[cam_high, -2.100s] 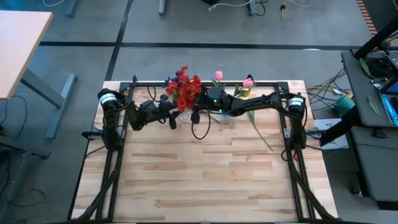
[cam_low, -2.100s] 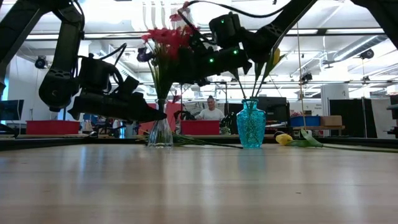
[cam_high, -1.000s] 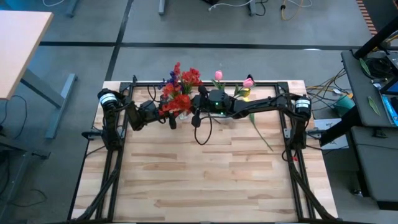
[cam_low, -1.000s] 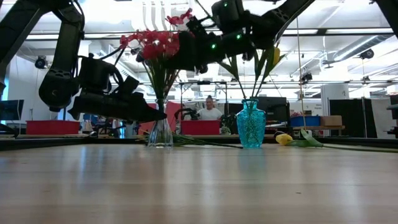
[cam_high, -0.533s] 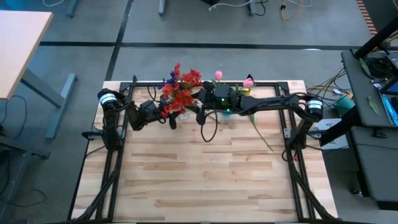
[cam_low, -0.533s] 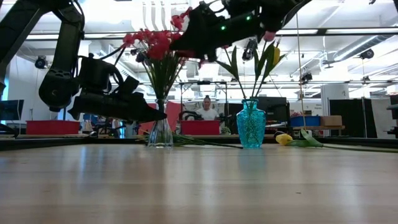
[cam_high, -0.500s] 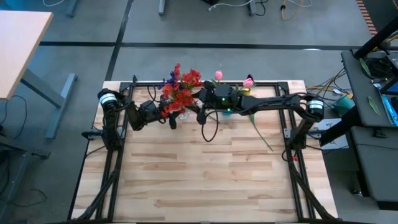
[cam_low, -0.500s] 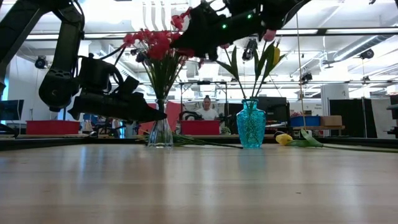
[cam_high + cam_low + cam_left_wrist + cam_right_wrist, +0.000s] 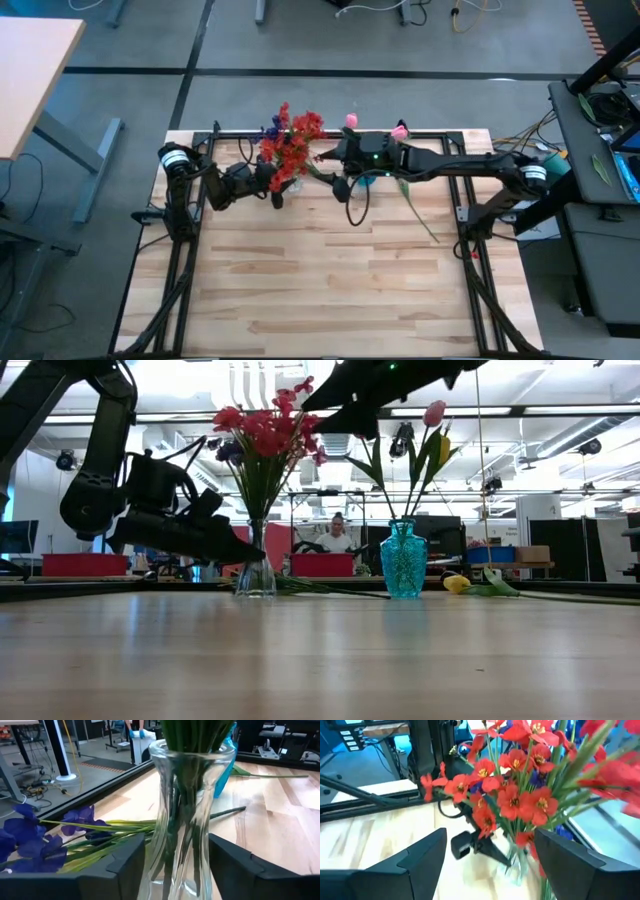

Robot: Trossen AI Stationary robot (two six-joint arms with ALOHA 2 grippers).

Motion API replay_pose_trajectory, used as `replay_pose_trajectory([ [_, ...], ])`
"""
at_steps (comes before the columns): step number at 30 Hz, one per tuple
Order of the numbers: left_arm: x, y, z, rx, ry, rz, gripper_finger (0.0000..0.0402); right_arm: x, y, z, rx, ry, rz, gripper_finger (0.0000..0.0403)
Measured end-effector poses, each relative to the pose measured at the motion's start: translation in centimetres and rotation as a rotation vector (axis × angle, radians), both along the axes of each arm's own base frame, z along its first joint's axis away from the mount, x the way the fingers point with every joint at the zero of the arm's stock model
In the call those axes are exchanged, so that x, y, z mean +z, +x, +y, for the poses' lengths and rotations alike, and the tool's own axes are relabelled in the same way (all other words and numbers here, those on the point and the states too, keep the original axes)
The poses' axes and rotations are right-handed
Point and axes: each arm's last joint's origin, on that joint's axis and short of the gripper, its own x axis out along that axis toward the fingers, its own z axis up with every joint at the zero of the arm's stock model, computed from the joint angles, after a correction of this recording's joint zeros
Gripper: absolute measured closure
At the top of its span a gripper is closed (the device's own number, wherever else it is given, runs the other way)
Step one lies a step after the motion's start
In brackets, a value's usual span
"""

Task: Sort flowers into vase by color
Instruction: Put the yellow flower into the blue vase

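Red flowers [image 9: 291,150] [image 9: 264,428] [image 9: 520,795] stand with their stems in a clear glass vase [image 9: 257,565] [image 9: 186,820] near the table's far edge. My left gripper [image 9: 276,190] [image 9: 177,862] is open, one finger on each side of the vase's lower half. My right gripper [image 9: 322,156] [image 9: 490,865] hangs open above and to the right of the red blooms, with nothing held between its fingers. Purple flowers [image 9: 30,840] lie on the table beside the vase. Pink [image 9: 434,412] and yellow [image 9: 443,450] tulips stand in a teal vase [image 9: 404,560]. My left gripper comes level from the table's left side, its fingers [image 9: 131,862] close beside the clear vase's waist [image 9: 161,855]. I cannot tell whether they touch the glass. The vase stands upright on the table.
A yellow tulip [image 9: 457,584] lies on the table right of the teal vase, its stem [image 9: 418,212] running toward the near edge. A black frame rail [image 9: 330,132] lines the far edge. The near half of the wooden table [image 9: 330,290] is bare wood.
My right gripper has opened and let go of the red flowers, then risen and drawn back toward the table's right edge. The red blooms have shifted and now stand upright in the clear vase, no longer held by the gripper.
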Motion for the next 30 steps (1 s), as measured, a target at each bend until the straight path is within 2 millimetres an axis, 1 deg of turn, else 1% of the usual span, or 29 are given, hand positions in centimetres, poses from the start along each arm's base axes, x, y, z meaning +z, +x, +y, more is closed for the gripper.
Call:
replay_pose_trajectory([
  [4,0.1,-0.1,0.0,0.001,-0.002,-0.01,0.0185,0.5,-0.9,0.6,0.004,0.024,0.036,0.0112],
  [7,0.1,-0.3,-0.2,0.002,-0.016,-0.011,0.0173,0.4,-1.4,1.0,0.007,0.044,0.088,0.0113],
  [11,0.6,-0.9,-0.6,0.001,-0.018,-0.029,0.0164,-0.3,-1.8,1.4,0.003,0.083,0.168,0.0114],
  [17,1.7,-2.4,-1.5,-0.001,-0.001,-0.057,0.016,-1.3,-2.4,2.0,-0.011,0.143,0.285,0.0124],
  [21,2.7,-3.7,-2.3,-0.003,0.021,-0.093,0.016,-2.1,-3.0,2.5,-0.072,0.235,0.38,0.0134],
  [24,3.5,-4.6,-2.9,-0.003,0.034,-0.128,0.016,-3.1,-4.0,3.1,-0.127,0.381,0.524,0.0139],
  [27,4.2,-5.6,-3.5,-0.004,0.054,-0.162,0.016,-4.3,-6.0,4.1,-0.225,0.556,0.754,0.0145],
  [30,4.9,-5.7,-3.6,-0.017,0.059,-0.187,0.016,-5.8,-7.9,4.9,-0.375,0.615,0.947,0.0149],
])
